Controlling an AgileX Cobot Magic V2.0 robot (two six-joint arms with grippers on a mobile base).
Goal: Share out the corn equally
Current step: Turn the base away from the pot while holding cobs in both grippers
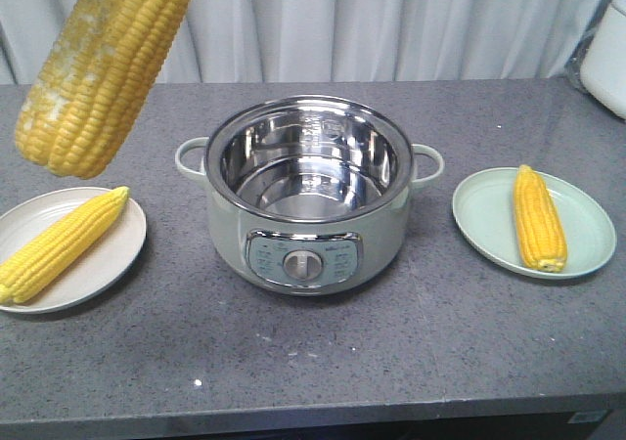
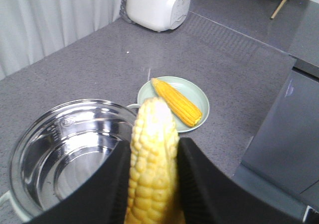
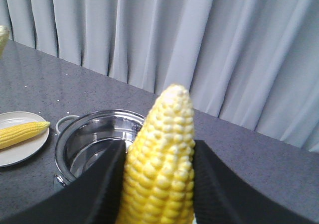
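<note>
One corn cob (image 1: 98,68) hangs high over the counter's left side in the front view, tip down. In the left wrist view my left gripper (image 2: 153,149) is shut on this cob (image 2: 152,174), beside the pot. My right gripper (image 3: 159,149) is shut on another cob (image 3: 162,179), held above the counter to the right of the pot and outside the front view. A third cob (image 1: 64,242) lies on the beige plate (image 1: 117,254) at the left. Another cob (image 1: 540,217) lies on the green plate (image 1: 484,215) at the right. Neither gripper shows in the front view.
An empty steel electric pot (image 1: 308,196) with side handles stands mid-counter between the plates. A white rice cooker (image 1: 608,54) sits at the back right corner. Grey curtains hang behind. The counter's front edge runs along the bottom.
</note>
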